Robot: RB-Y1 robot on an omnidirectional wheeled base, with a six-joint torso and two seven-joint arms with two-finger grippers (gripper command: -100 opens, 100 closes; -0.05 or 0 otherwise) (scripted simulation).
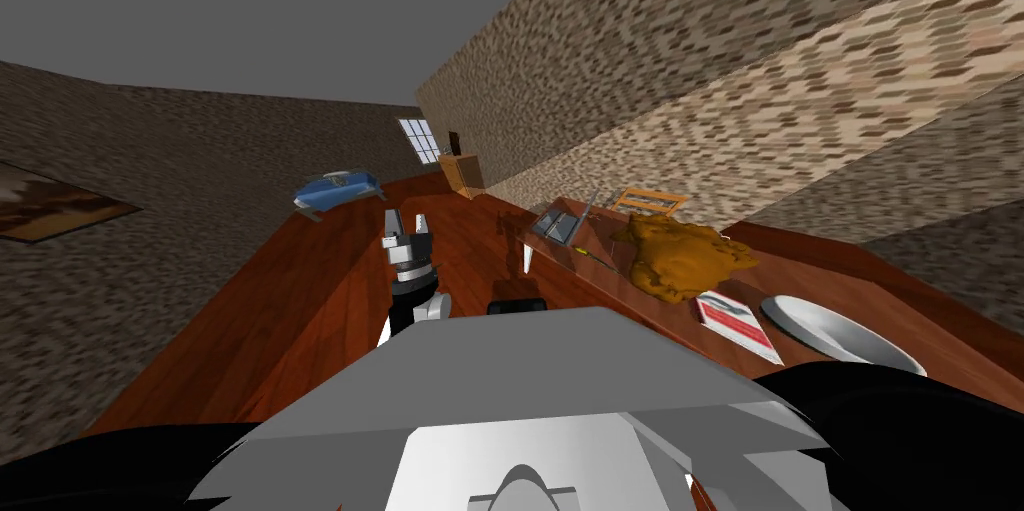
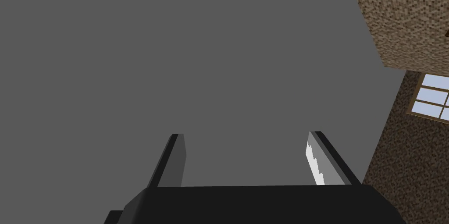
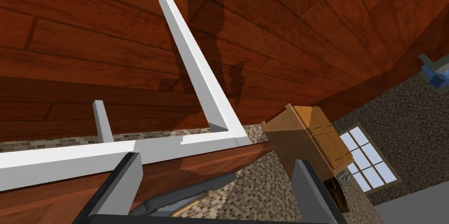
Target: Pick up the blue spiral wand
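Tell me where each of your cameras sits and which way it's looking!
Head: up on my head, looking steeply down and forward at the table; my left hand shows.
Left wrist: on my left hand, facing upward, away from the table; two open fingers show.
Right wrist: on my right hand, facing the table's edge, floor and cupboard; open fingers show.
Shared: head and right wrist both see table and cupboard.

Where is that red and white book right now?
In the head view, the book lies on the wooden table at the robot's right, between the brown lumpy heap and the pale grey dish.
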